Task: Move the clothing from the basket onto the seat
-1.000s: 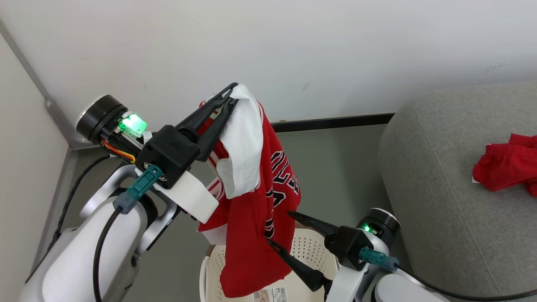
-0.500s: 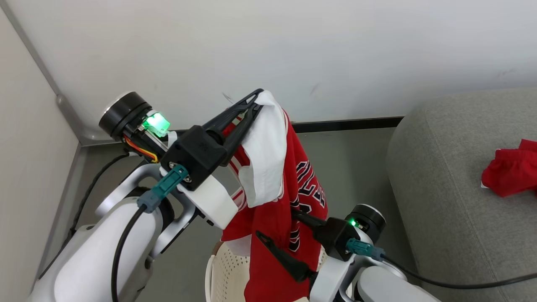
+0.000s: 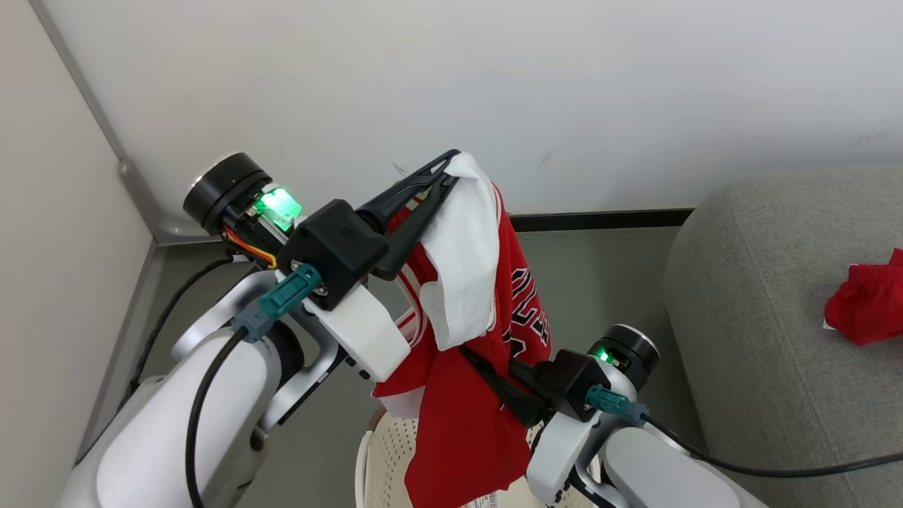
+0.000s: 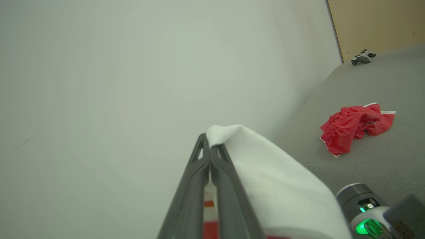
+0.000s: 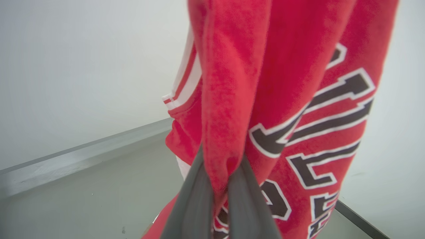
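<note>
A red jersey [image 3: 465,416] with dark lettering and a white panel hangs from my left gripper [image 3: 448,166], which is shut on its top, raised near the wall. My right gripper [image 3: 480,363] is shut on a fold of the same jersey [image 5: 232,109] lower down. Below the hanging cloth, the cream perforated basket [image 3: 384,458] stands on the floor. The grey seat [image 3: 769,339] is at the right, and a second red garment [image 3: 868,307] lies crumpled on it. In the left wrist view my left gripper [image 4: 209,146] pinches the white panel [image 4: 272,186], with the red garment [image 4: 355,124] beyond.
A white wall runs behind, with a dark skirting board [image 3: 600,220] along the grey floor [image 3: 607,282]. A room corner [image 3: 134,183] is at the left. A small grey object [image 4: 362,57] sits on the far end of the sofa.
My right gripper moved up and in from beside the jersey and shut on a fold of it. The head view has shifted, so the sofa sits further right.
</note>
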